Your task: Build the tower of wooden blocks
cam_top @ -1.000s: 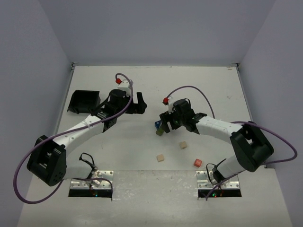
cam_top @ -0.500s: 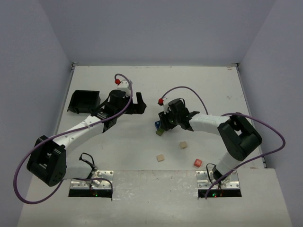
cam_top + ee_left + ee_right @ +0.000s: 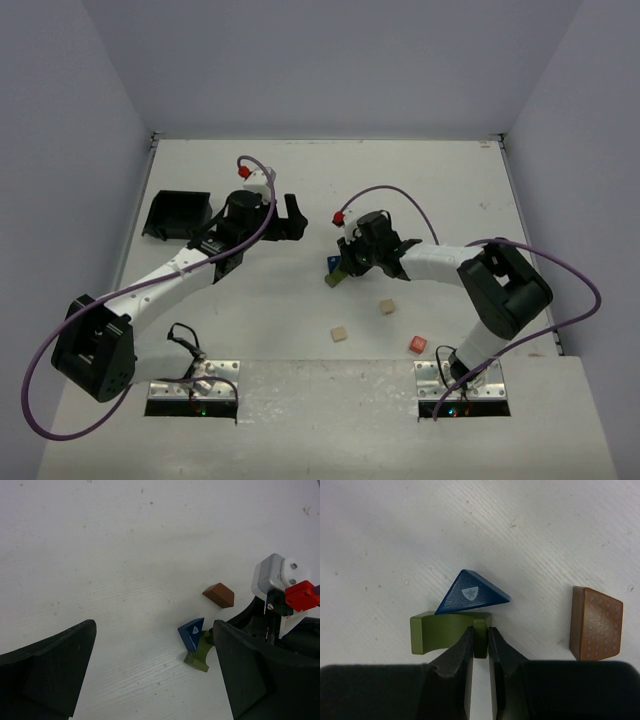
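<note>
The olive-green block (image 3: 440, 630), an arch-shaped oblong, lies on the table, and my right gripper (image 3: 481, 630) is shut on one of its legs. The blue triangular wedge (image 3: 472, 594) lies against the green block's far side, touching it. In the top view the green block (image 3: 337, 277) and wedge (image 3: 332, 264) sit at mid-table under the right gripper (image 3: 346, 264). Two tan cubes (image 3: 386, 306) (image 3: 340, 333) and a red cube (image 3: 418, 345) lie apart nearer the bases. My left gripper (image 3: 291, 218) is open and empty, left of the blocks; its view shows the wedge (image 3: 192, 632) and green block (image 3: 199, 656).
A brown block (image 3: 596, 624) lies flat to the right of the right gripper and also shows in the left wrist view (image 3: 219, 595). The black square tray (image 3: 178, 215) stands at the left behind the left arm. The white table (image 3: 420, 170) is walled on three sides.
</note>
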Controlling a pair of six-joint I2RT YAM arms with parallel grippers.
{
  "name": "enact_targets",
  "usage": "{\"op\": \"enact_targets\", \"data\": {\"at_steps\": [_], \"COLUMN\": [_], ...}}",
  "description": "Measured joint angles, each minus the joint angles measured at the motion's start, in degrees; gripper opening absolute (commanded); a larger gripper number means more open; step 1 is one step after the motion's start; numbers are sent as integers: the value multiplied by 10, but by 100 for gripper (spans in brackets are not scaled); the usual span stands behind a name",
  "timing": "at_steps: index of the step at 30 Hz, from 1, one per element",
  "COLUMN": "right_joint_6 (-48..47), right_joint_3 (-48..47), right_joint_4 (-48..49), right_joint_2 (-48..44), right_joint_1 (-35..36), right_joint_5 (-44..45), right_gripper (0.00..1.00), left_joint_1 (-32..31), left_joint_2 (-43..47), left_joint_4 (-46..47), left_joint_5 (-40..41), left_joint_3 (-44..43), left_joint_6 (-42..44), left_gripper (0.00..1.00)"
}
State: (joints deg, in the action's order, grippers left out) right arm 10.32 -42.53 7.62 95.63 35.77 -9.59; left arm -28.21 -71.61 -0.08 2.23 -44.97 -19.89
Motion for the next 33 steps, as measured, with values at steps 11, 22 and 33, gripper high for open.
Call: {"op": "enact_targets", "data": {"at_steps": [11,22,33], "right_joint_6": [-23,-80,-107], "right_joint_3": [58,250,286], "right_joint_4": [31,209,393], "right_joint_2": [-49,-385,-453], "right_joint_1": [1,4,4], "right_joint_5": [-3,-42,-113], "right_gripper": [0,0,0], "left_joint_1": [0,0,0], "left_joint_2": [23,11,-109], "left_joint_4": [1,97,330], "left_joint_5": [-9,-281,-605], "left_joint_3": [1,31,53], "left_joint_6": [-2,-13,-156], "left_gripper": [100,100,100]}}
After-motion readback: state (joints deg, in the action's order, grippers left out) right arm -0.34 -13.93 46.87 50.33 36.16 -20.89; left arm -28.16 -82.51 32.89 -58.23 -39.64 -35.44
